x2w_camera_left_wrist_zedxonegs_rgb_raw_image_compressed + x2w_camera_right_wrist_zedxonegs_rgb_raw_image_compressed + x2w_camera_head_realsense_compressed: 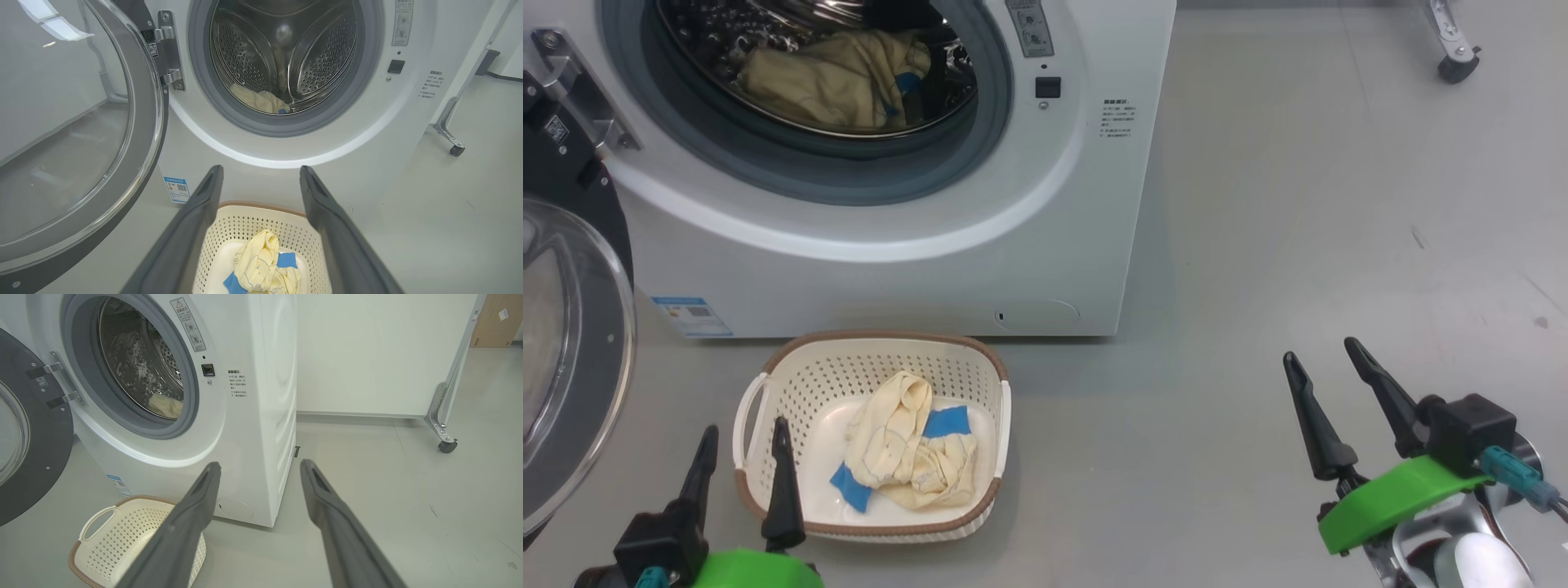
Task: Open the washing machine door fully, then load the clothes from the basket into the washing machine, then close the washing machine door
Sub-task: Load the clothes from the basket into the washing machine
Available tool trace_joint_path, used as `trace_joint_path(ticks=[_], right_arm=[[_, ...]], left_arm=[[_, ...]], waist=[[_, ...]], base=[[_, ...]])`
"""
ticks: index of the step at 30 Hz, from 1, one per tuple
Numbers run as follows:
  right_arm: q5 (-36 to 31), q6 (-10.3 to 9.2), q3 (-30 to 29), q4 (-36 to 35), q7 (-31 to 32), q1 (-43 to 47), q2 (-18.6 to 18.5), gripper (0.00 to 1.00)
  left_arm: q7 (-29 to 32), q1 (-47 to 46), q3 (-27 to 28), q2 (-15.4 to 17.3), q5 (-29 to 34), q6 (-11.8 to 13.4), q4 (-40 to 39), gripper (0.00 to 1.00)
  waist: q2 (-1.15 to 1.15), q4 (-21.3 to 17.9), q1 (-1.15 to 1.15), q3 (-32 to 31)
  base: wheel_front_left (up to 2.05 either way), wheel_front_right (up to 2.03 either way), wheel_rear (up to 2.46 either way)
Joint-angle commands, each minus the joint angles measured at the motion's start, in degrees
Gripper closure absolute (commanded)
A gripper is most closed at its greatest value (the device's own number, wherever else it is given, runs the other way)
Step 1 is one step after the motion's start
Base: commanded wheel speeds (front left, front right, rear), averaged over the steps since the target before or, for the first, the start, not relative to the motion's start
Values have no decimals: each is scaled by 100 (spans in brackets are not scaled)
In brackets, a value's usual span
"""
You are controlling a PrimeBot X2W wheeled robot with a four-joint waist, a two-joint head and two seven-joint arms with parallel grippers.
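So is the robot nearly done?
Done: the round black-rimmed glass door is open and one cream cloth lies in the steel drum. In hand: nothing; left gripper and right gripper are open. Remaining: the cream-yellow, blue-banded garment in the cream perforated basket, then closing.

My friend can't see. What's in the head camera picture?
An open washing machine holds one cream garment in its drum. A second garment, with blue bands, lies in the basket before it. The left gripper and right gripper are open, empty.

The floor (380,486) is smooth and grey, with a few small dark marks (1540,322). The bottom edge of a board shows behind it. A shiny metal leg (439,400) with 1 black wheel (447,446) sits under the board.
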Motion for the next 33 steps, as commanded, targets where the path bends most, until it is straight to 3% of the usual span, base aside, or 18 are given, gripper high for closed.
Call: trace_joint_path(ticks=[1,26,33], right_arm=[[-39,-16,94,-253,23,-73,-33,0],[34,-16,122,-462,141,140,-33,0],[58,-16,171,-481,118,56,-33,0]], left_arm=[[-39,-127,281,73,68,700,-167,0],[-39,-15,305,40,81,733,-222,0],[13,-178,199,95,107,605,-173,0]], waist=[[-1,19,1,-61],[-1,28,1,-135],[-1,-7,1,21]], base=[[0,0,0],[0,0,0],[0,0,0]])
